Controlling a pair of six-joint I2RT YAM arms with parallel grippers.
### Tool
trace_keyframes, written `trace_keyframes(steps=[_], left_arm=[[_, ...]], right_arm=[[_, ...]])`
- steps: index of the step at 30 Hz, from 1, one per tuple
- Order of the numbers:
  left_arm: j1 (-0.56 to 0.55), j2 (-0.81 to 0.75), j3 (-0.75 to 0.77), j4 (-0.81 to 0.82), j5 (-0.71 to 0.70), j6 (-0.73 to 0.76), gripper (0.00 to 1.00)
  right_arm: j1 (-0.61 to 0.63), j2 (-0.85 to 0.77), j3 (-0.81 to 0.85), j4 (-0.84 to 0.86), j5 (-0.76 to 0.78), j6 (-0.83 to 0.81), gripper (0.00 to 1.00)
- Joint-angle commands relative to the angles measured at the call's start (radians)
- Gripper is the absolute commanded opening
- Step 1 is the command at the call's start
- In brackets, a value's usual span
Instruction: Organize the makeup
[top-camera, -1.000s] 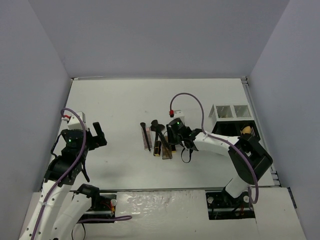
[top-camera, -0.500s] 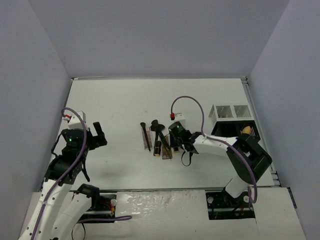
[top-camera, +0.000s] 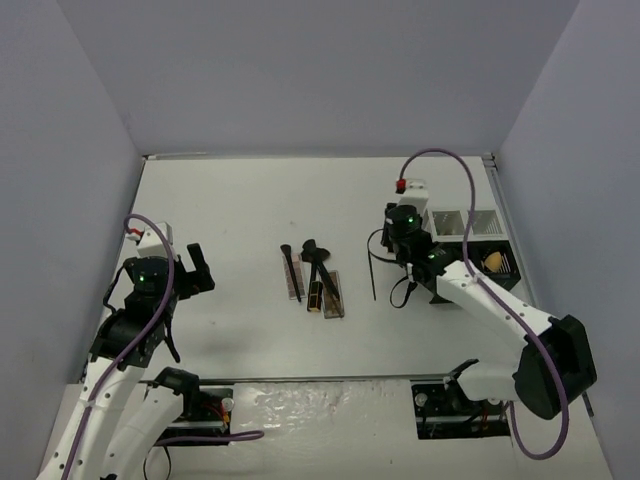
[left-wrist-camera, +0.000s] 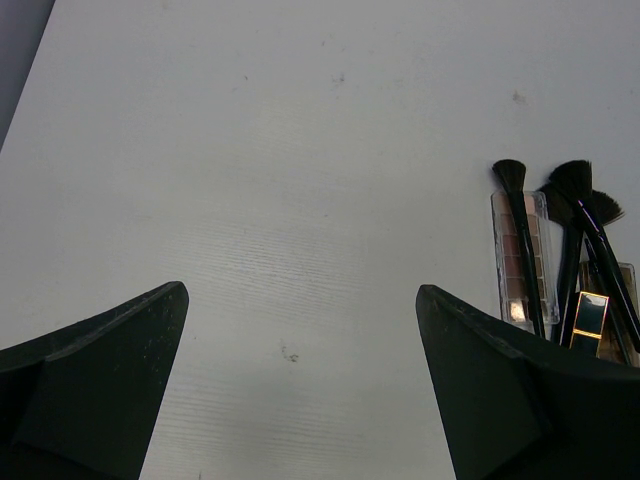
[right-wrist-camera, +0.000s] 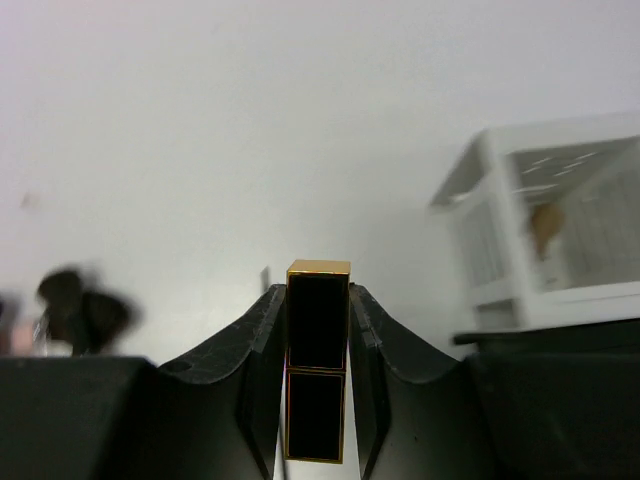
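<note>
Since a second ago the right gripper (top-camera: 393, 238) has been drawn off the heap of makeup in the middle of the worktop (top-camera: 230, 200) and carried toward the organizer rack (top-camera: 468, 224).

From above, this gripper is seen just left of the rack, with the rack on its right. What it carries cannot be made out here. A tan sponge (top-camera: 492, 262) already lies in a near compartment. The brushes (top-camera: 316, 262) and palettes (top-camera: 331, 294) are left between the two arms. The left gripper (top-camera: 195, 268) is held well apart from them.

From the left wrist, its jaws are seen wide apart over bare worktop. The heap is off to their right, with a brush (left-wrist-camera: 520, 235) laid across a pink palette (left-wrist-camera: 508, 262), long axes pointing away.

From the right wrist, the jaws are clamped on a black gold-edged case (right-wrist-camera: 318, 345), its long axis along the fingers. The rack lies ahead and to the right, so a rightward carry is judged to be needed.
</note>
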Motion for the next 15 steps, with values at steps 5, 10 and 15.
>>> trace_keyframes(steps=[5, 10, 15], left_arm=[[0.01, 0.002, 0.022, 0.035, -0.001, -0.007, 0.97], [0.01, 0.001, 0.022, 0.036, 0.0, -0.006, 0.97], [0.01, 0.0, 0.022, 0.038, 0.005, -0.007, 0.97]], right_arm=[[-0.349, -0.014, 0.1, 0.137, 0.104, -0.049, 0.0], [-0.431, 0.056, 0.134, 0.191, 0.075, -0.035, 0.03], [-0.461, 0.131, 0.159, 0.217, 0.03, -0.04, 0.1]])
